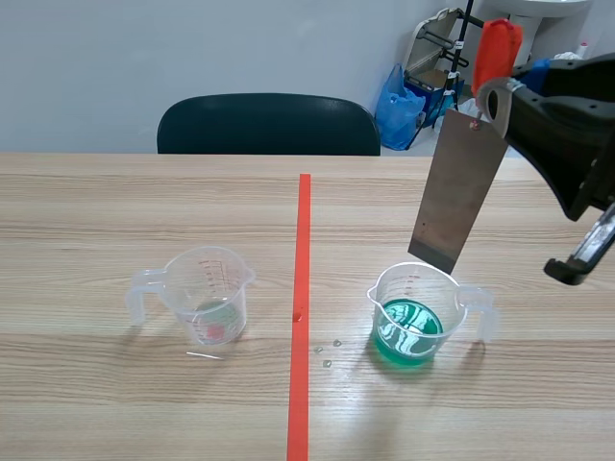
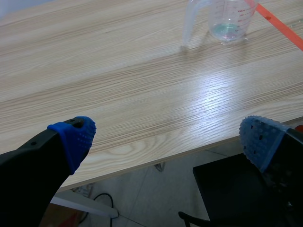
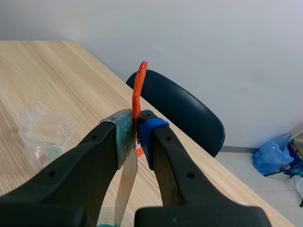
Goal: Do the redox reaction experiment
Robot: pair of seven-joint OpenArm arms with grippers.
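Observation:
A grey metal plate (image 1: 459,192) with an orange-red handle (image 1: 495,53) hangs tilted from my right gripper (image 1: 492,96), which is shut on its top. The plate's lower edge is level with the far rim of a clear beaker (image 1: 415,312) holding green liquid (image 1: 408,331), above the liquid. In the right wrist view my gripper (image 3: 137,132) pinches the plate (image 3: 125,189) just below the handle (image 3: 138,92). A second clear beaker (image 1: 204,293) with a little clear liquid stands left of the tape line. Well short of that beaker (image 2: 227,21), my left gripper (image 2: 168,142) stands open over the table's near edge.
A dark chair (image 1: 269,125) stands behind the table, with a blue bag (image 1: 399,106) on the floor beyond. A few droplets (image 1: 327,353) lie on the wood beside the tape line (image 1: 302,317). The table's front edge (image 2: 156,158) runs under my left gripper.

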